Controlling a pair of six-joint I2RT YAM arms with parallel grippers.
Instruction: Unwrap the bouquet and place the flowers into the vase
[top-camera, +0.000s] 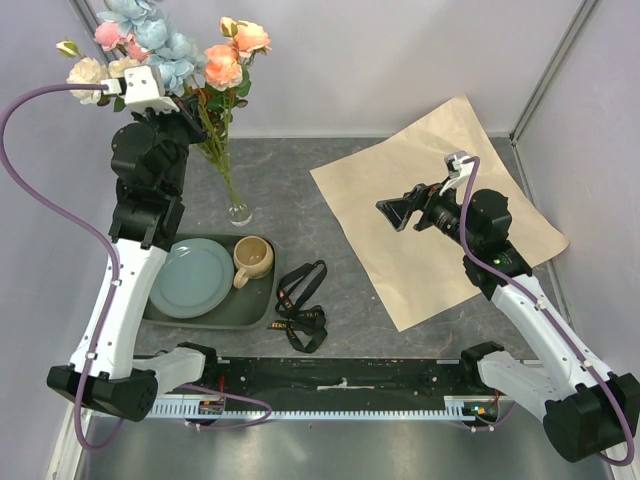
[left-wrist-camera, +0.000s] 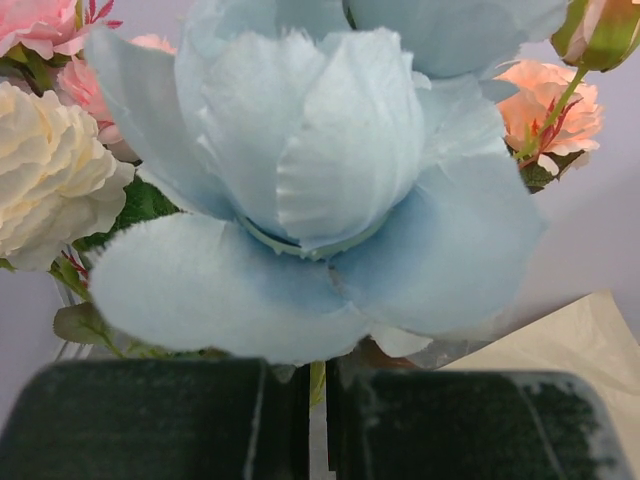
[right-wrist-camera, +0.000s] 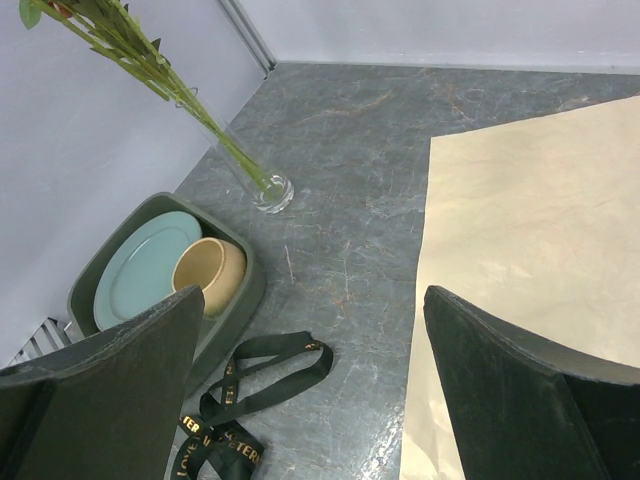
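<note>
The flowers stand upright in the vase, their stems running down into the glass at the far left of the table, just beyond the green tray. The blooms spread high above the rim in pink, cream, peach and light blue. The left gripper is raised among the stems just under the blooms, its jaws closed to a narrow slit. In the left wrist view a thin green stem shows in that slit, but it is unclear whether it is pinched. The right gripper hovers above the flattened kraft paper on the right, jaws spread wide and holding nothing. The black ribbon lies loose between tray and paper. In the tray sit a blue plate and a tan mug.
</note>
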